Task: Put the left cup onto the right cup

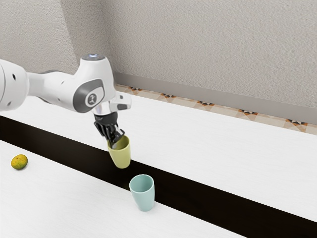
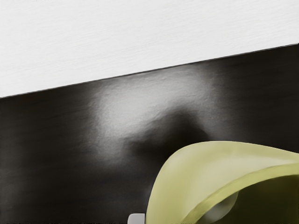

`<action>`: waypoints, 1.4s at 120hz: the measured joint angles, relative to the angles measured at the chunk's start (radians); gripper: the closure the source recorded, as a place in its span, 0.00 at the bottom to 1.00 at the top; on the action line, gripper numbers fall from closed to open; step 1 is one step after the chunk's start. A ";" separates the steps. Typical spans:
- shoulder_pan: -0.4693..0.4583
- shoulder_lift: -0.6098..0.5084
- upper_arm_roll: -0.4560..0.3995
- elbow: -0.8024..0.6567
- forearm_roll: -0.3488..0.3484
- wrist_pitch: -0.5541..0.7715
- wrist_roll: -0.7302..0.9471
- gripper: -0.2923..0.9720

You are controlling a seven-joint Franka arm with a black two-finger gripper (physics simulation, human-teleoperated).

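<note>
A yellow-green cup (image 1: 120, 152) hangs above the black stripe of the table, slightly tilted, with my gripper (image 1: 116, 139) shut on its rim. In the wrist view the same yellow-green cup (image 2: 219, 177) looms large just under my hand, over the dark stripe. A light blue-green cup (image 1: 142, 192) stands upright on the table, in the exterior view to the lower right of the held cup and apart from it.
A small orange-yellow fruit (image 1: 19, 161) lies on the white tabletop at the exterior view's left. The table (image 1: 223, 144) is white with a black band (image 1: 208, 198) running diagonally across it. A wall rises behind.
</note>
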 joint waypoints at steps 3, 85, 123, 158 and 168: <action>-0.004 -0.006 0.002 0.000 0.001 -0.004 0.000 0.85; -0.198 -0.178 0.010 -0.013 0.003 -0.120 -0.026 0.85; -0.247 -0.232 0.011 -0.090 0.004 -0.146 -0.069 0.85; -0.263 -0.230 0.011 -0.107 0.004 -0.134 -0.101 0.85; -0.263 -0.229 0.011 -0.107 0.004 -0.129 -0.109 0.85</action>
